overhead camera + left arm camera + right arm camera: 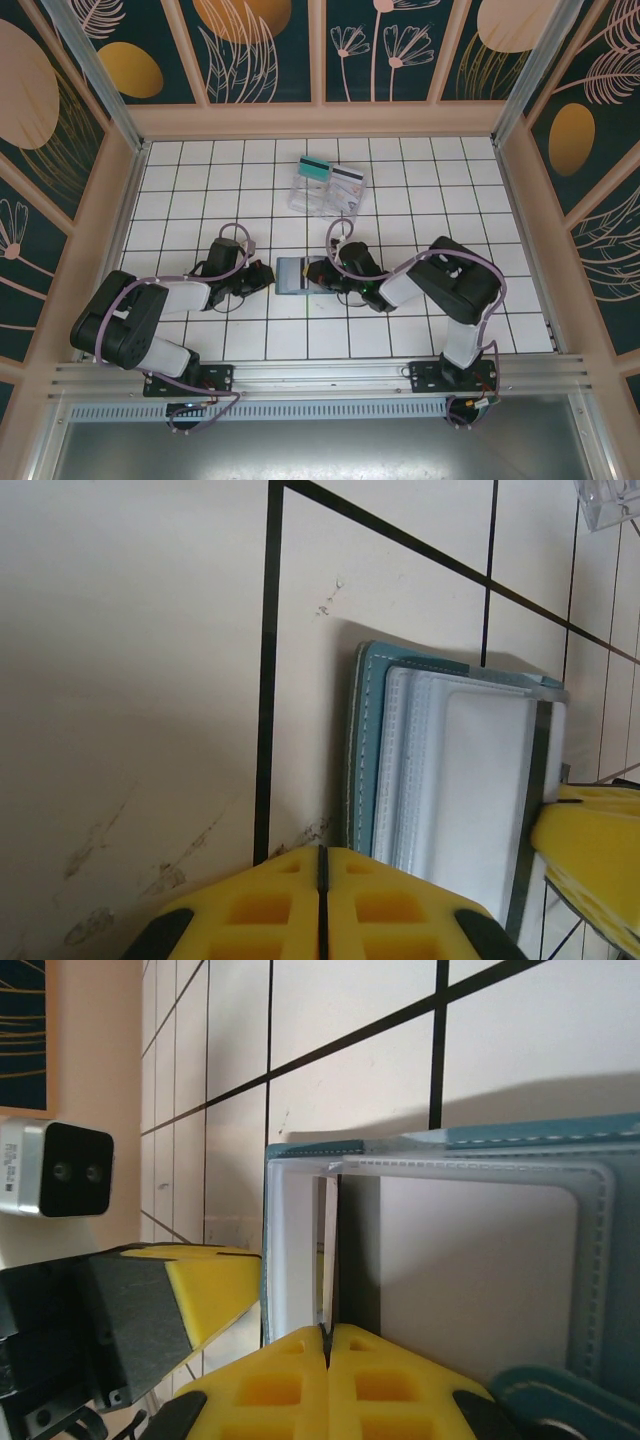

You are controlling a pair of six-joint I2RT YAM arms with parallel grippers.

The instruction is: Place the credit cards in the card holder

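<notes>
The card holder (pixel 293 275) lies open on the table between my two grippers, blue-grey pockets up (pixel 460 770). My right gripper (pixel 322 276) is shut (pixel 327 1332) on a thin whitish card (pixel 326 1250). The card stands edge-on, its far end inside the holder's (pixel 470 1260) slot pocket. My left gripper (pixel 266 277) is shut with nothing between its tips (pixel 322 852), resting at the holder's left edge. A teal-green credit card (pixel 313 167) and a whitish credit card with a dark stripe (pixel 347 178) lie on the clear tray (pixel 320 200) farther back.
The tray's corner (pixel 610 500) shows in the left wrist view. One of the right gripper's fingers (pixel 590 840) reaches in at that view's right edge. One of the left gripper's fingers (pixel 200 1290) sits close beside the holder in the right wrist view. Wooden walls (pixel 320 120) ring the tiled table.
</notes>
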